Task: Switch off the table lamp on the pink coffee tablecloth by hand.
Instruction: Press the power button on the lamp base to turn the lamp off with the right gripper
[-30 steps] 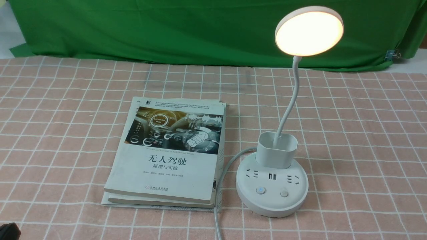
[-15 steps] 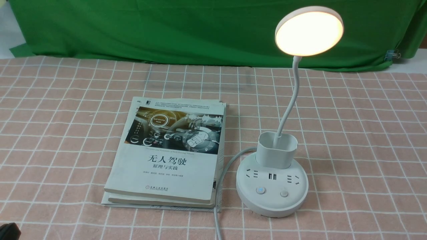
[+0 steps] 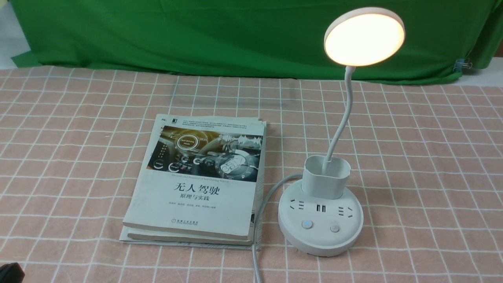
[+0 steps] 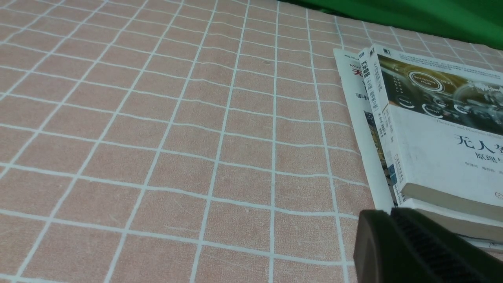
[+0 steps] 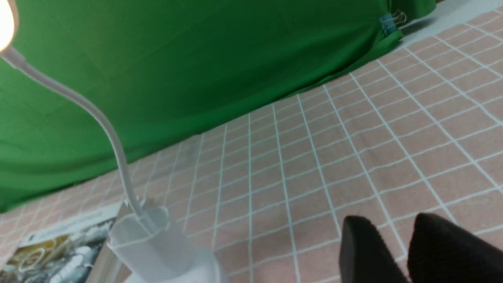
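The white table lamp stands on the pink coffee tablecloth [image 3: 432, 157] at centre right, and its round disc head [image 3: 364, 36] is glowing warm yellow. A thin gooseneck [image 3: 342, 118] rises from the cup holder [image 3: 326, 177] on the round base [image 3: 320, 239], which carries two buttons [image 3: 307, 224] facing me. My right gripper [image 5: 395, 224] hovers well above the cloth to the right of the lamp's holder [image 5: 145, 239], open by a narrow gap and empty; it is outside the front view. My left gripper [image 4: 391, 212] is shut on nothing, beside the books.
Three stacked books [image 3: 200, 181] lie left of the lamp, and its white cord [image 3: 257, 251] runs between them toward the front edge. A green backdrop cloth [image 3: 196, 35] closes off the far side. A black part of my left arm [image 3: 10, 272] shows at the bottom left corner.
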Controlling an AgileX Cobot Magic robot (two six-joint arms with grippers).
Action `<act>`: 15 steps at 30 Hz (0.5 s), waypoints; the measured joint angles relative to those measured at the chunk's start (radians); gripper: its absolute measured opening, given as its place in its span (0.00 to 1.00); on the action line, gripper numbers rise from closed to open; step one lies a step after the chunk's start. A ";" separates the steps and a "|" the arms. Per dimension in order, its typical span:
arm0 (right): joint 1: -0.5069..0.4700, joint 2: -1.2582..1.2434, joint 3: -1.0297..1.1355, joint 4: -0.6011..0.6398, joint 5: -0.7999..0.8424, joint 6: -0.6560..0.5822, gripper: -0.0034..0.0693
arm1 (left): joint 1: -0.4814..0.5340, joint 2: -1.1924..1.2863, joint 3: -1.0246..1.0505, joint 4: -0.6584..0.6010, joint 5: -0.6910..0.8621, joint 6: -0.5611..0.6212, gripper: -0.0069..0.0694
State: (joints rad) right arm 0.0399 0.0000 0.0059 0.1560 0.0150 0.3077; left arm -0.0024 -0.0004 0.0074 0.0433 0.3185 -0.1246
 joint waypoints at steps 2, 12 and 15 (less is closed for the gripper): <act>0.000 0.000 0.000 0.000 -0.034 0.010 0.38 | 0.000 0.000 0.000 0.000 0.000 0.000 0.10; 0.000 0.026 -0.061 0.002 -0.066 0.005 0.25 | 0.000 0.000 0.000 0.000 0.001 0.000 0.10; 0.000 0.167 -0.294 0.003 0.190 -0.120 0.12 | 0.000 0.000 0.000 0.000 0.001 0.000 0.10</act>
State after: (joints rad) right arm 0.0399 0.1671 -0.2878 0.1590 0.2050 0.1878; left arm -0.0024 -0.0004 0.0074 0.0433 0.3194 -0.1246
